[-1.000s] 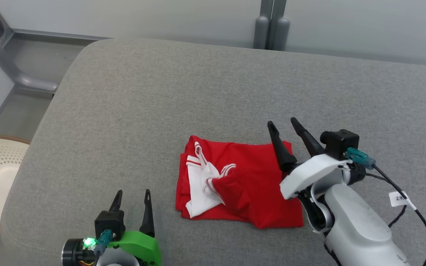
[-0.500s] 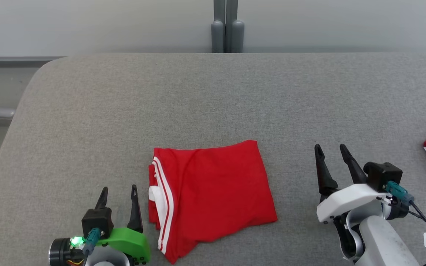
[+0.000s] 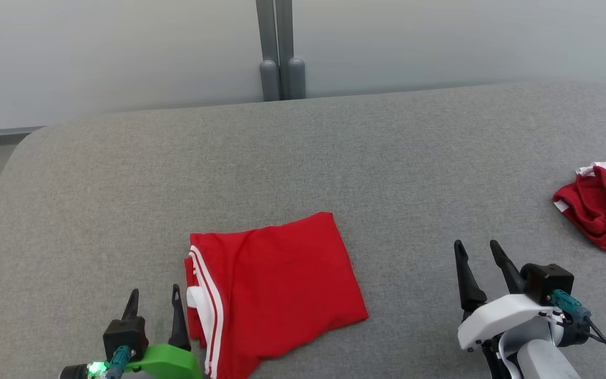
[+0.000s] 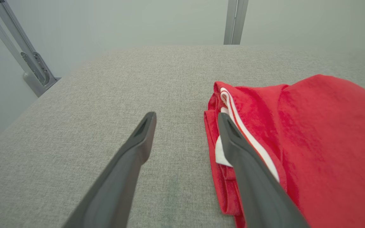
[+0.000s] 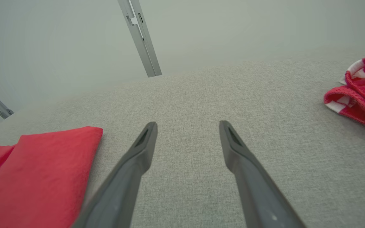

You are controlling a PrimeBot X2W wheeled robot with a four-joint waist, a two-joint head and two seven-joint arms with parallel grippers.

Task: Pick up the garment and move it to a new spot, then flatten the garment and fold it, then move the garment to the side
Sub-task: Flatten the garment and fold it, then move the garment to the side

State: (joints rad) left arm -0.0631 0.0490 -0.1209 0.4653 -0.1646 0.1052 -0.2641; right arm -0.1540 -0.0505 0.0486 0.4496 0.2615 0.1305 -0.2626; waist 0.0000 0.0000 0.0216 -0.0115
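Your folded red garment (image 3: 276,284) lies flat on the grey cushioned surface (image 3: 334,152), low in the head view and a little left of centre. It forms a rough rectangle, slightly skewed, with its smooth red face up. Two white stripes (image 3: 205,300) run along its left edge, where the folded layers stack and a small patch of white fabric peeks out.

Your left gripper (image 3: 155,290) sits just beside that striped edge, fingers pointing away from the robot. In the left wrist view, the left gripper (image 4: 186,116) has its fingers spread with a wide gap and nothing between them. One finger is over bare cushion and the other overlaps the garment's (image 4: 312,142) striped border in the picture. You cannot tell from here whether that finger touches the cloth.

Your right gripper (image 3: 476,243) is well apart from the garment, to its right, over bare cushion. In the right wrist view, the right gripper (image 5: 187,123) is likewise spread wide and empty, with the folded garment (image 5: 40,177) off at the lower left.

Further right, near the edge of the surface, a second red garment (image 3: 603,210) lies crumpled with white trim showing. It also appears at the right of the right wrist view (image 5: 363,91).

Behind the cushion, a grey post (image 3: 280,52) stands against the pale wall (image 3: 440,42).
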